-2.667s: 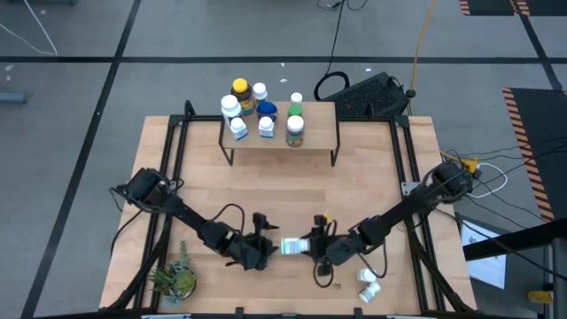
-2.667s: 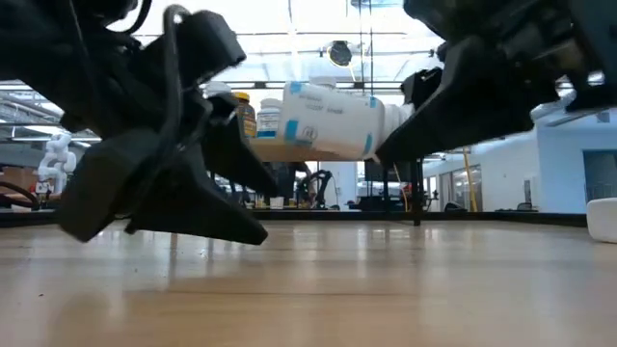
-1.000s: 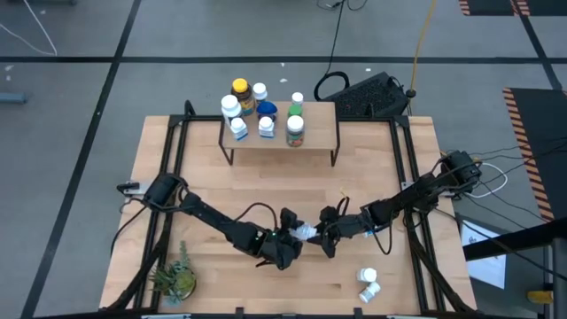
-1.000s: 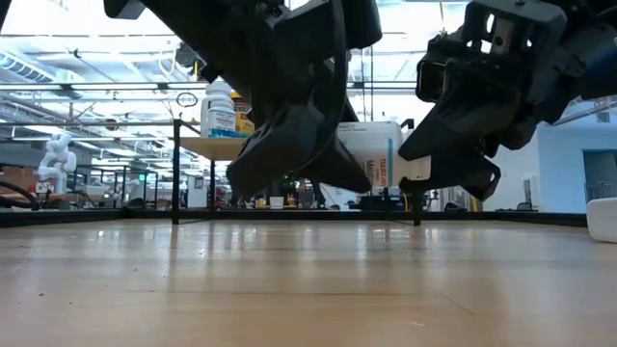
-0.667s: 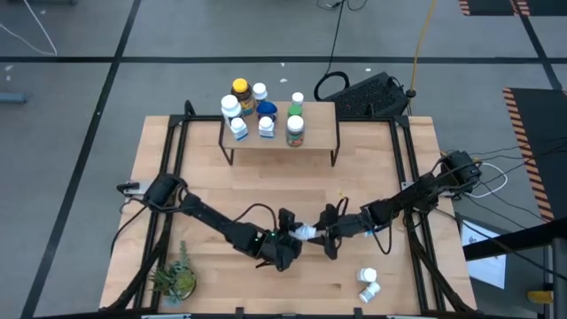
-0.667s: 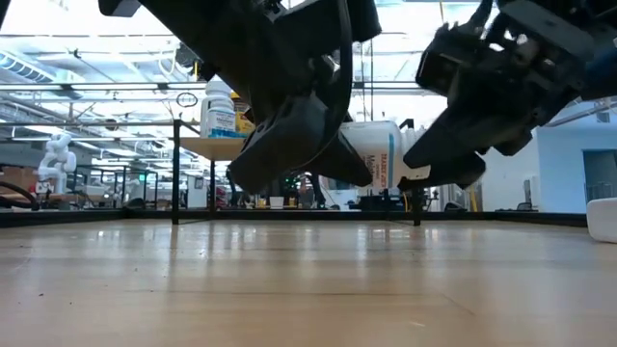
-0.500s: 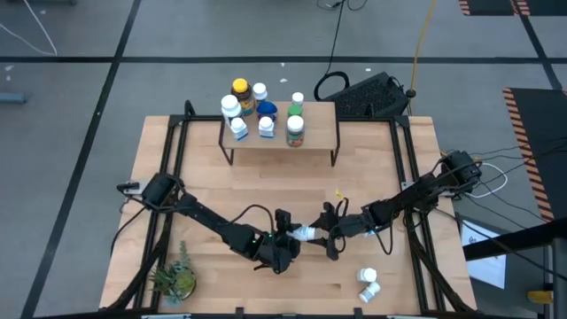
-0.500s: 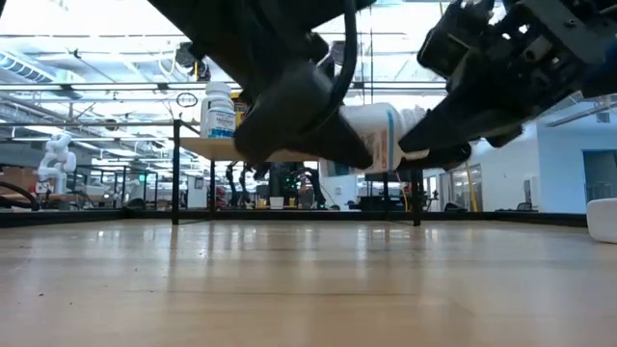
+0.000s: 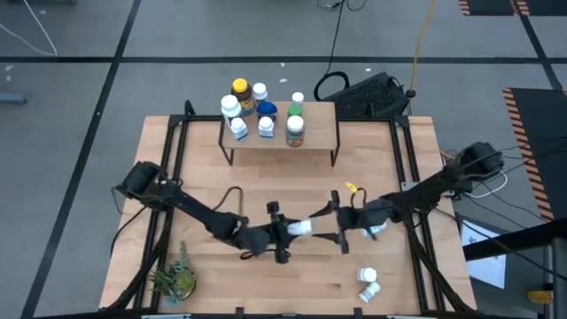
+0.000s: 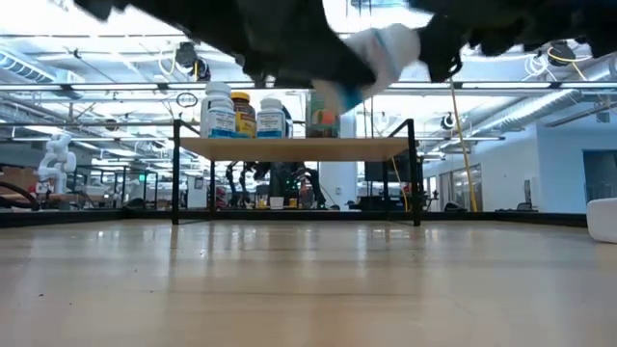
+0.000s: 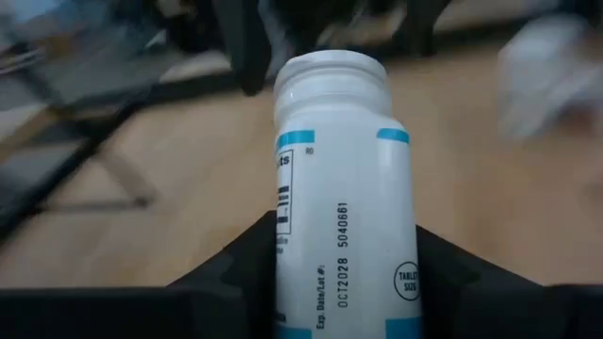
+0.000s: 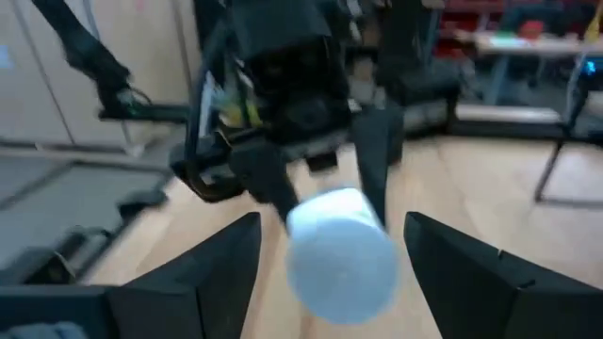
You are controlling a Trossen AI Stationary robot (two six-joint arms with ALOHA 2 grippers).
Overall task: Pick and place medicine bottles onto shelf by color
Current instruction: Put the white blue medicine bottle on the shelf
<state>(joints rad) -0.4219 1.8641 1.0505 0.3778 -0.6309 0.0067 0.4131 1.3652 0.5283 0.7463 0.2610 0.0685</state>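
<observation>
Potted plant (image 9: 174, 280) sits at the near left corner of the table (image 9: 372, 177).

Left arm reaches in from the left edge toward the middle of the table. Left gripper (image 9: 282, 236) is clamped on a white bottle (image 9: 299, 229); the left wrist view shows both dark fingers (image 11: 236, 273) pressed against the sides of that bottle (image 11: 344, 198), blue-banded label facing the camera, cap end pointing away. In the low view the bottle (image 10: 376, 53) hangs well above the tabletop, tilted.

Shelf (image 9: 323, 133) stands at the far middle of the table, with about eight bottles grouped on its left half: white ones, the amber yellow-capped bottle (image 9: 240, 91), the blue bottle (image 9: 267, 110), the green-capped bottle (image 9: 295, 108).

Right gripper (image 9: 340, 232) is just to the right of the held bottle, fingers spread with the cap end (image 12: 341, 252) between them, not touching either finger (image 12: 203, 268).

Two more white bottles (image 9: 368, 283) lie on the table at the near right.
</observation>
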